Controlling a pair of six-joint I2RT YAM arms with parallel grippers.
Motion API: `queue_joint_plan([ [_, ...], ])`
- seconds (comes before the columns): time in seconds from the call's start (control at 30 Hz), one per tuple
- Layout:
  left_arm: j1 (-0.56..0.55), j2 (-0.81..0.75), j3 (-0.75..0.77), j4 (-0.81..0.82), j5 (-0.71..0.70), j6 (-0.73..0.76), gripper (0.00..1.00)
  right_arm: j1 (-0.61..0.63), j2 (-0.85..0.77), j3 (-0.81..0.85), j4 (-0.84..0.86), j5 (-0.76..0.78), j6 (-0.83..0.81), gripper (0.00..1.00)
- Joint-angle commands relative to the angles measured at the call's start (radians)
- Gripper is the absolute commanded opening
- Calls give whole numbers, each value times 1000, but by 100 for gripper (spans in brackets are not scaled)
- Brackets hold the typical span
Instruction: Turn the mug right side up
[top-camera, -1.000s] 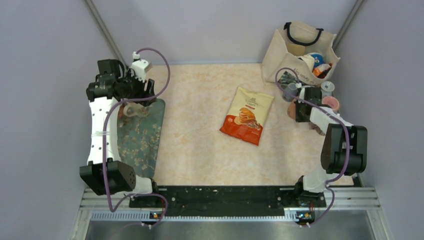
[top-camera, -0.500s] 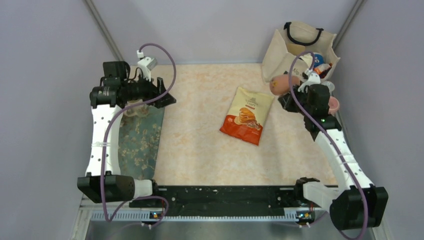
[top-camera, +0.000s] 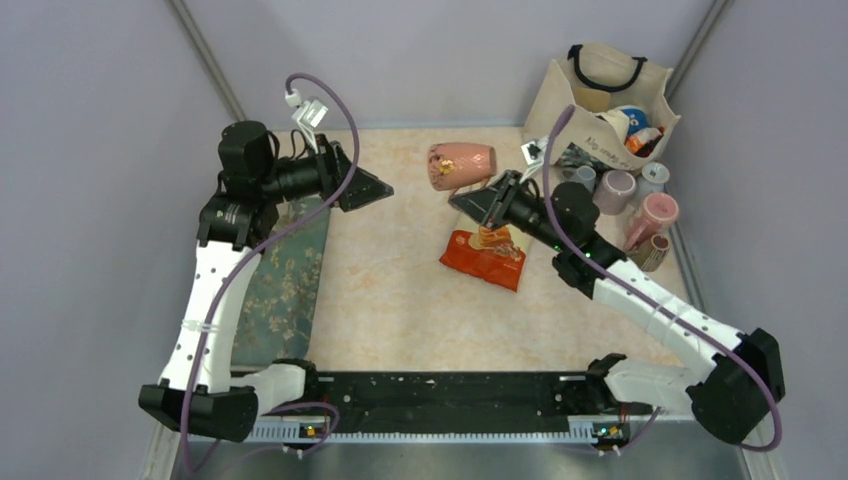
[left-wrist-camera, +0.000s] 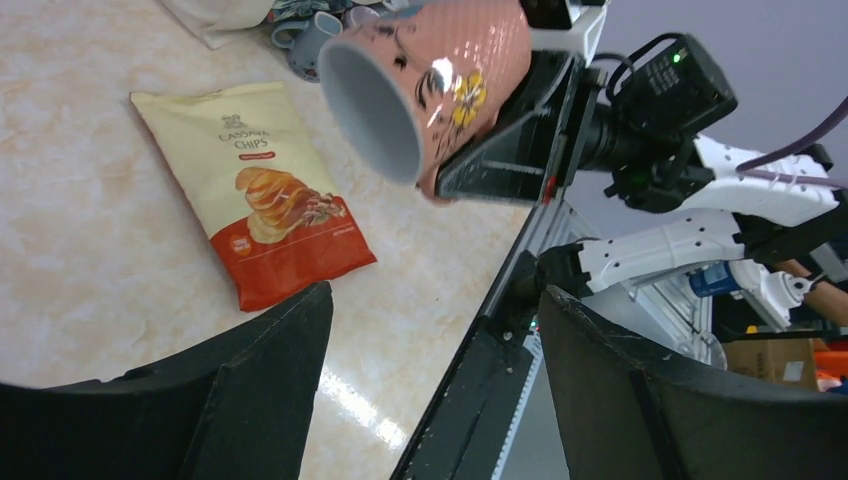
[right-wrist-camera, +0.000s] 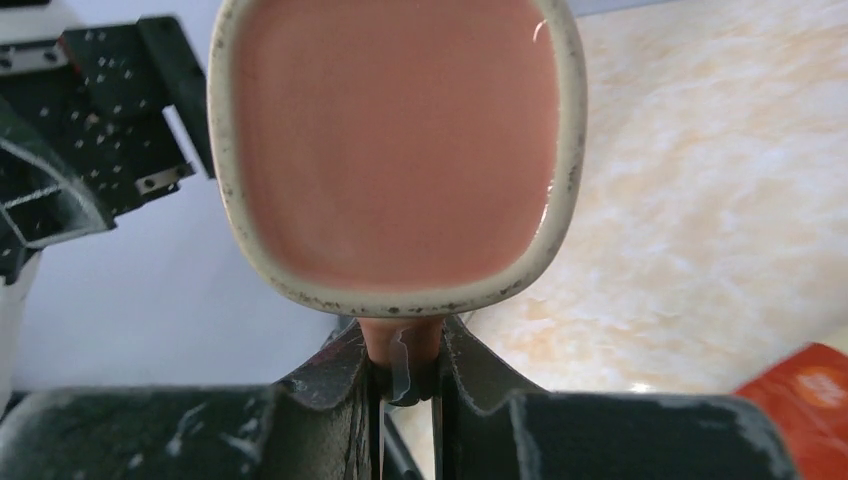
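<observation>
A pink mug with a flower print (top-camera: 462, 165) hangs in the air over the far middle of the table, lying on its side with its mouth toward the left arm. My right gripper (top-camera: 478, 196) is shut on its handle. In the right wrist view the mug's base (right-wrist-camera: 395, 150) fills the frame and the handle is pinched between my fingers (right-wrist-camera: 405, 352). My left gripper (top-camera: 372, 186) is open and empty, a short way left of the mug and pointing at it. The left wrist view shows the mug's open mouth (left-wrist-camera: 372, 105) beyond the open left gripper (left-wrist-camera: 432, 300).
A chips bag (top-camera: 490, 240) lies flat under the right gripper. Several mugs (top-camera: 615, 190) stand at the far right beside a canvas tote bag (top-camera: 600, 100). A floral mat (top-camera: 285, 270) lies along the left side under the left arm.
My right arm swung from the mugs by the tote to the table's middle, carrying the pink mug on its side. My left arm rose higher and turned toward the mug.
</observation>
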Motion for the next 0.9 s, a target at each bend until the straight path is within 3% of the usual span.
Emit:
queue_joint_plan([
  [0.0, -27, 19, -35, 176, -25, -170, 78, 111, 60, 112, 257, 1, 58, 0],
  [0.5, -62, 33, -100, 368, 8, -299, 62, 236, 237, 201, 351, -37, 78, 0],
  [0.6, -63, 25, -111, 401, 17, -321, 51, 249, 269, 205, 372, -41, 95, 0],
  [0.67, -63, 23, -123, 416, 24, -334, 38, 261, 291, 213, 389, -48, 106, 0],
  [0.77, -64, 22, -143, 443, 40, -356, 1, 272, 326, 235, 393, -63, 107, 0],
  [0.83, -63, 16, -141, 415, 19, -335, 0, 272, 334, 238, 376, -50, 106, 1],
  [0.87, -62, 13, -127, 373, -6, -274, 0, 271, 331, 237, 340, -28, 99, 14],
])
